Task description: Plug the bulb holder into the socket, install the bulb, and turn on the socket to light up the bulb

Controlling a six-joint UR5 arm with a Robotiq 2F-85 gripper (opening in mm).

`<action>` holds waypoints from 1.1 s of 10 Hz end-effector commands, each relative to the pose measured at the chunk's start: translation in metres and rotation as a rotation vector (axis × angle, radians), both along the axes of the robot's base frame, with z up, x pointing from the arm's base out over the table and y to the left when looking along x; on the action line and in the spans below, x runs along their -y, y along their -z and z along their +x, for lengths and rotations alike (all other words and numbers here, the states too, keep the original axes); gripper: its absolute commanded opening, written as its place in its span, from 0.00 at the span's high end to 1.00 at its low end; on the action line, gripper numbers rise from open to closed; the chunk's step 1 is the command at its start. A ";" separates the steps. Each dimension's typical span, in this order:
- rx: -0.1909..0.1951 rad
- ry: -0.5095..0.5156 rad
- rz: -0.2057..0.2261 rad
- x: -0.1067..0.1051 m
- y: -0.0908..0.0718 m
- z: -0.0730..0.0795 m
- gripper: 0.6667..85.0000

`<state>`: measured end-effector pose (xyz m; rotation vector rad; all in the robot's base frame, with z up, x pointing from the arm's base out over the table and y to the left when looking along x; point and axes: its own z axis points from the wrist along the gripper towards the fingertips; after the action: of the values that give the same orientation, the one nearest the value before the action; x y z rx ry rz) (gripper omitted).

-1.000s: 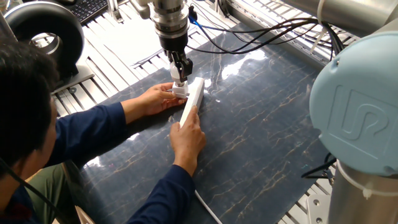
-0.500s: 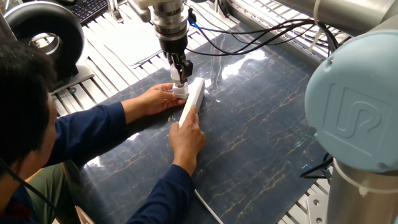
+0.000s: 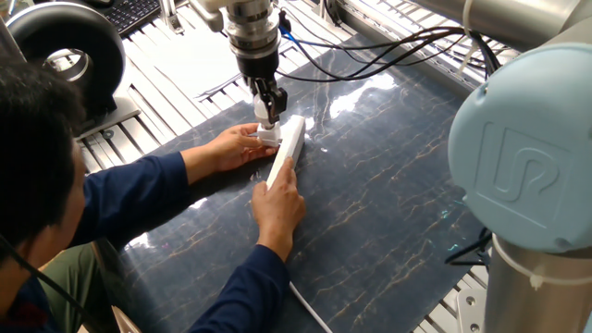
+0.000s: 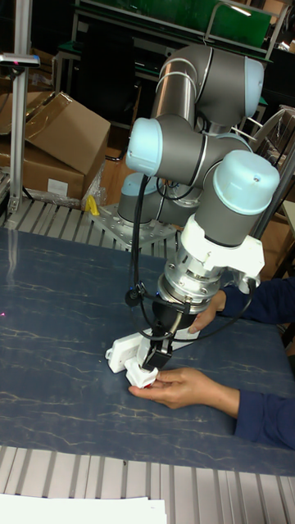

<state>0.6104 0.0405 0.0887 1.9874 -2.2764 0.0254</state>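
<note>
The socket [image 3: 285,150] is a long white strip lying on the dark marbled mat, also visible as the socket [image 4: 121,352] under the arm. My gripper [image 3: 268,118] points straight down just left of the strip's far end, shut on the white bulb above the small white bulb holder [image 3: 268,136]. In the tall fixed view the gripper [image 4: 156,357] grips the bulb from above, right beside the strip. A person's left hand [image 3: 231,144] cups the holder from the side and the right hand [image 3: 277,205] presses on the strip's near end. The bulb is in view.
The person in blue sleeves [image 3: 139,199] leans over the near left of the mat [image 3: 388,203]. Black cables [image 3: 388,51] trail across the far side. The socket's white cable [image 3: 305,307] runs off the near edge. My arm's large grey-blue joint [image 3: 523,157] fills the right foreground.
The large arm joint in the right foreground has crept slightly left. Gripper, bulb holder, socket and both hands stay where they were.
</note>
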 end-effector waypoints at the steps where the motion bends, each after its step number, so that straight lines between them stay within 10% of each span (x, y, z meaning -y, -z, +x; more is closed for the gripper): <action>1: -0.014 0.038 -0.007 0.003 -0.001 -0.003 0.99; 11: -0.036 0.124 -0.077 0.008 -0.001 -0.010 0.99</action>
<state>0.6009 0.0299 0.0899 1.8098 -2.3216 0.0678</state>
